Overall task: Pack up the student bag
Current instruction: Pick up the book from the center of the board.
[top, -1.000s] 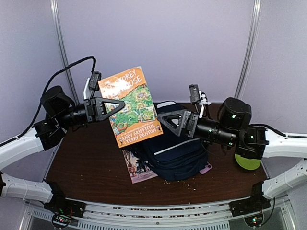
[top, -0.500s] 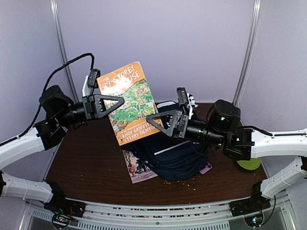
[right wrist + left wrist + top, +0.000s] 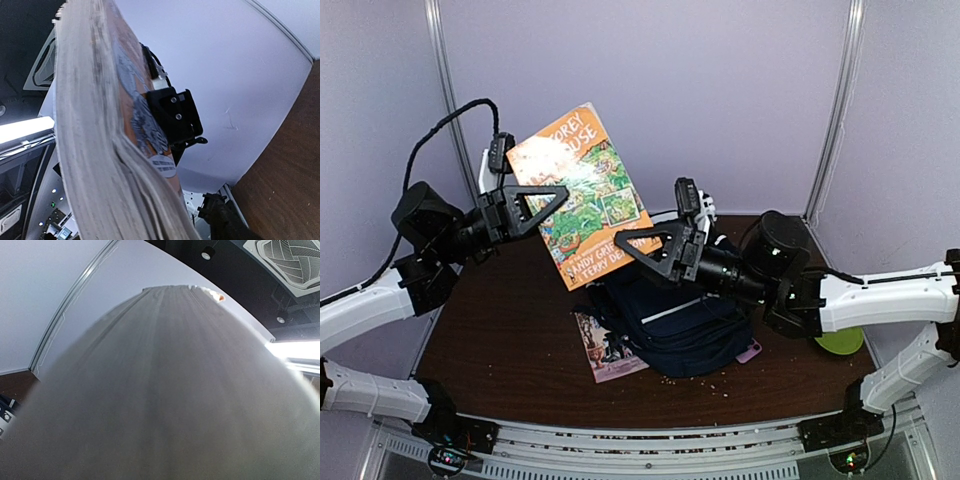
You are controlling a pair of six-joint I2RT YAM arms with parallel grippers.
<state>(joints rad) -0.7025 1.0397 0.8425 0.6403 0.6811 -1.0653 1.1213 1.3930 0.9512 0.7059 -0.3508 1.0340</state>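
Top external: student bag (image 3: 685, 330) beside paperback (image 3: 608, 352)

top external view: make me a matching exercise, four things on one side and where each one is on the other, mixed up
Things
1. orange book
2. student bag
3. second book
4. lime green object

Places
a. lying in the middle of the table
b. held up in the air by the left claw
c. flat on the table at the bag's near-left corner
d. by the table's right edge

Pairs: 1-b, 2-a, 3-c, 4-d
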